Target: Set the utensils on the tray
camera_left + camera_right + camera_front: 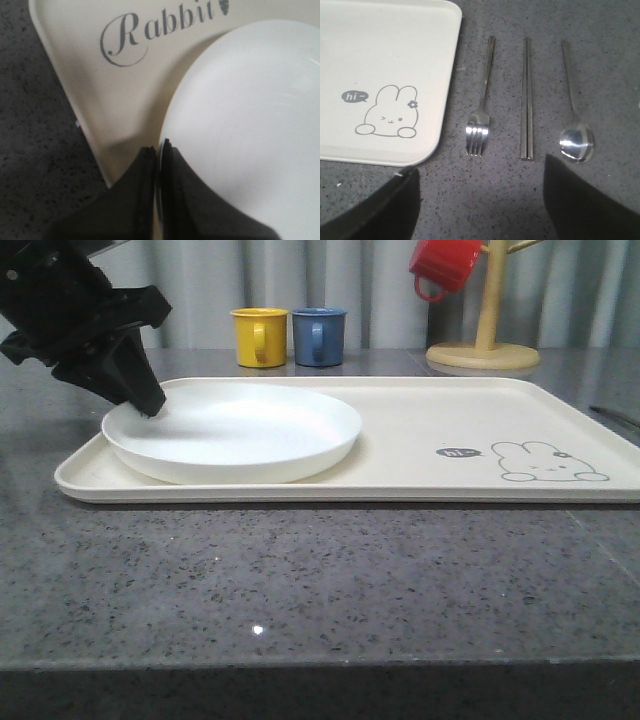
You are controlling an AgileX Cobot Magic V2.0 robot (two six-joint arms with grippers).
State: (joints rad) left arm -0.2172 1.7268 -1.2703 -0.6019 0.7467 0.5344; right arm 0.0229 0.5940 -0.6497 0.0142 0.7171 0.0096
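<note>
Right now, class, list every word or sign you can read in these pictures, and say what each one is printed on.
"Rabbit": grey script lettering on the cream tray, beside the white plate.
"hi~": in a dark speech bubble on the tray, next to the rabbit drawing.
The same speech bubble in the front view is too small to read.
The yellow mug, blue mug and red mug show no lettering.

Reading "Rabbit" in grey script lettering on the tray [90, 95] floor, just beside the rim of the plate [250, 130]. Reading "hi~" inside a small dark speech bubble on the tray near the rabbit line drawing [390, 112]. Showing the same bubble in the front view, too small for reading.
</note>
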